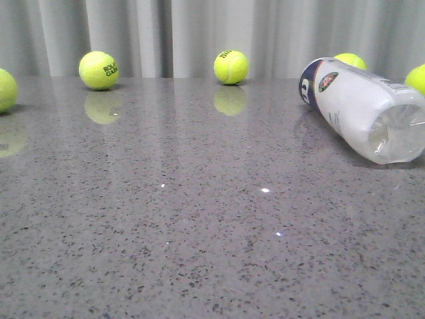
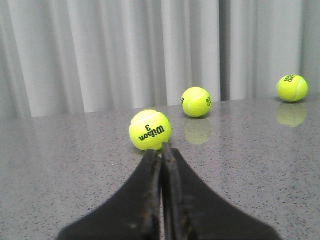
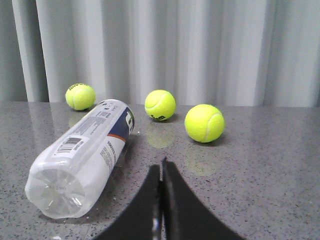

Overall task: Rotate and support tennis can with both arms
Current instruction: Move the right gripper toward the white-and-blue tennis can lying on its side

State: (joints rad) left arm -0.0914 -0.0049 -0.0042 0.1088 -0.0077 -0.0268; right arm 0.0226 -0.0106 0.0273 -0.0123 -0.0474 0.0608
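With the tennis can point(image 1: 362, 109) lying on its side at the right of the bench point(image 1: 199, 226) and both the left end effector point(image 2: 161, 150) and right end effector point(image 3: 161, 167) pressed closed and empty, each should probably open before approaching opposite ends.

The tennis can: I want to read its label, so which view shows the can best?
The right wrist view: the tennis can lies whole on its side, barcode and print facing up. The front view shows it lying at the right edge, clear base forward. The left wrist view misses it.
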